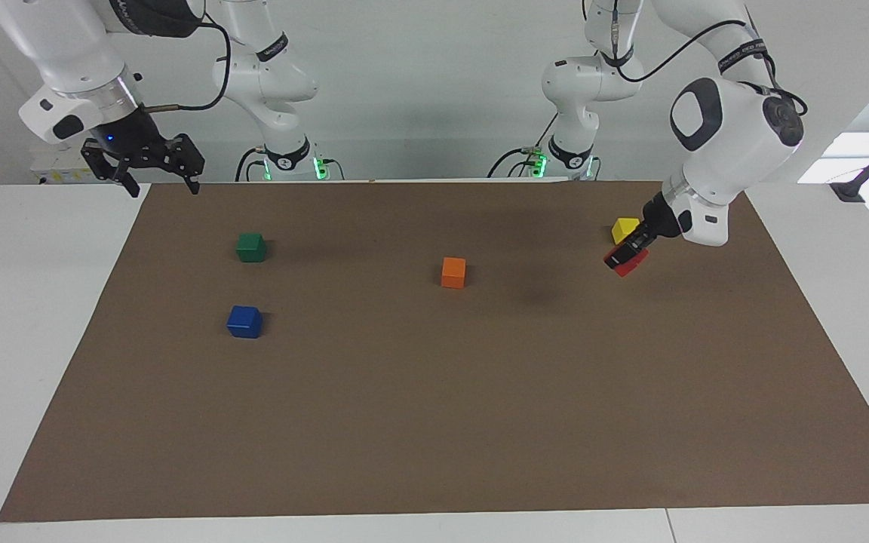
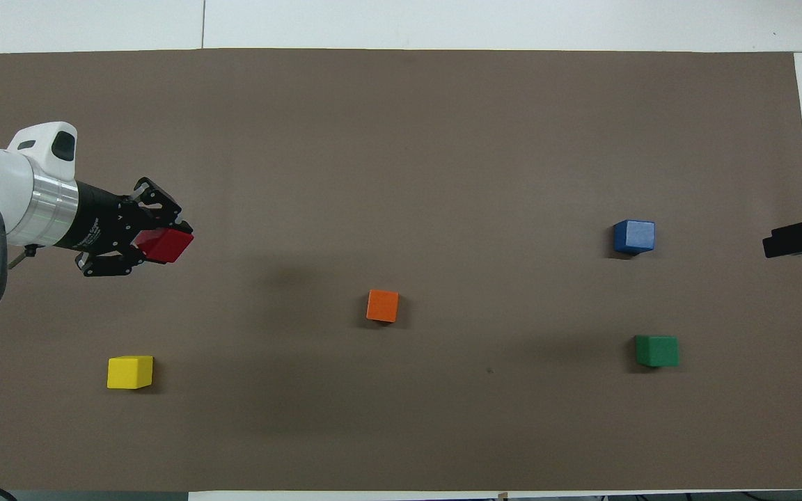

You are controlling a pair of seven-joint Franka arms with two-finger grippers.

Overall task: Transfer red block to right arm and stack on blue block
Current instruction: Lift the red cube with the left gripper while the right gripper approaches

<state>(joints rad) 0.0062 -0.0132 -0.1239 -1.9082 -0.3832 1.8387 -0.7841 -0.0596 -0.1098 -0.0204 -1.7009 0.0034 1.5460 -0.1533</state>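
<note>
A: Where is the small glossy red cube (image 1: 628,263) at this point?

B: Clenched in the left end effector (image 1: 625,259), lifted off the brown mat (image 1: 434,422) that covers the white surface (image 1: 35,317). It hangs over the mat toward the left arm's end, tilted with one corner pointing down, close to the small yellow cube (image 1: 624,228) in the facing view.

A: How should it handle?

B: My guess is light and rigid, so it won't give under pressure. The glossy faces look slippery, and tilted like this it could twist in the grip. Flat opposing faces are the place to hold it, and the right end effector will need the two free faces for the handover.

A: And the right end effector (image 1: 155,175)?

B: Released, fingers spread, holding nothing. It waits up in the air over the mat's short edge at the right arm's end, about midway along it.

A: The small glossy dark blue cube (image 1: 244,321)?

B: On the mat toward the right arm's end, farther from the robots than the dark green cube (image 1: 251,246), untouched. A small orange cube (image 1: 453,272) sits mid-mat.
</note>
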